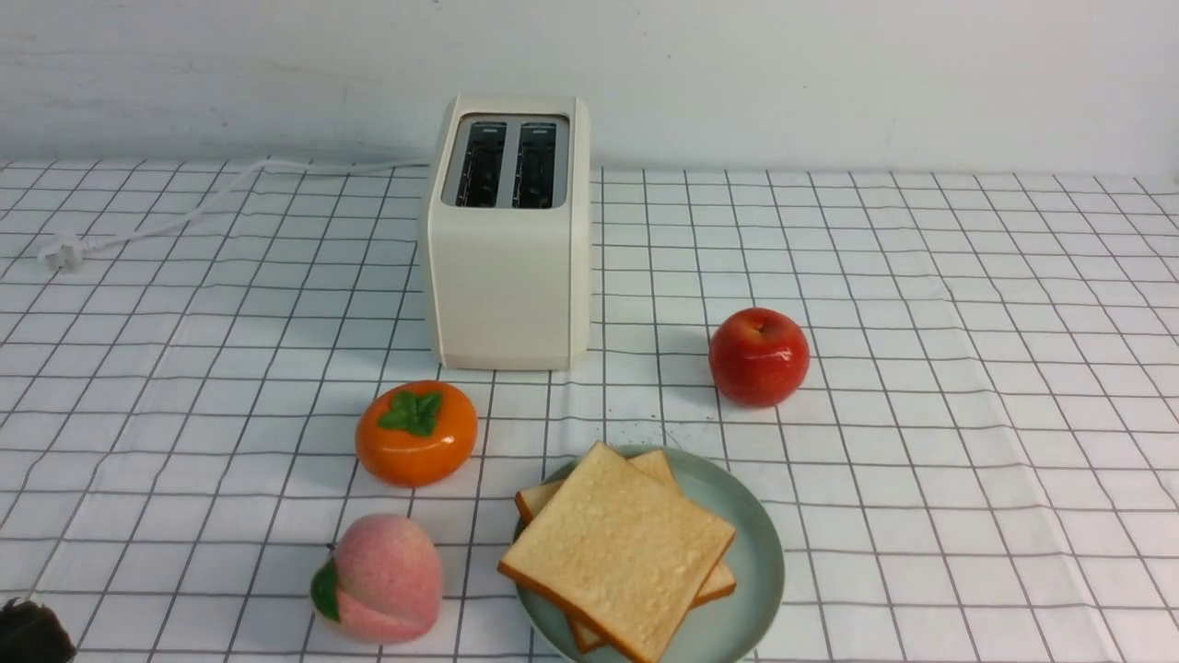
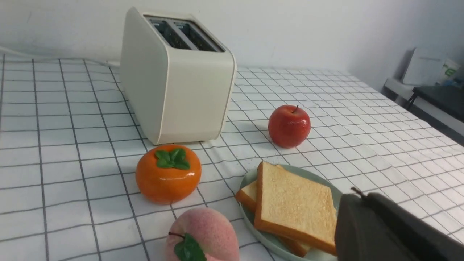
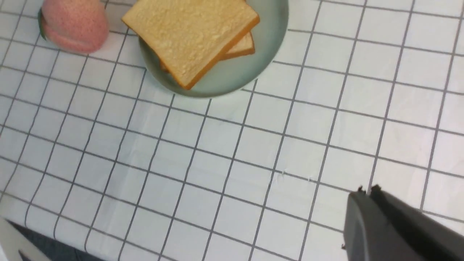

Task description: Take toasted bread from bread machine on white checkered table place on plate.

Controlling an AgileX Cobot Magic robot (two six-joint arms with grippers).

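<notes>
Two slices of toasted bread [image 1: 617, 548] lie stacked on the mint-green plate [image 1: 757, 552] at the front of the white checkered table [image 1: 967, 322]. The lower slice [image 1: 656, 465] peeks out behind the upper one. The cream bread machine [image 1: 507, 230] stands at the back with both dark slots empty. My left gripper [image 2: 362, 195] is shut and holds nothing; it hovers beside the plate [image 2: 250, 177] and toast [image 2: 295, 203]. My right gripper [image 3: 367, 190] is shut and empty over bare cloth, apart from the plate [image 3: 235, 72] and the toast [image 3: 192, 32]. Only a dark tip of the left gripper [image 1: 32, 635] shows in the front view.
An orange persimmon [image 1: 416, 431] and a pink peach [image 1: 382, 575] sit left of the plate. A red apple [image 1: 758, 356] sits right of the toaster. The toaster's white cord and plug [image 1: 64, 250] trail to the back left. The table's near edge [image 3: 21, 232] shows in the right wrist view.
</notes>
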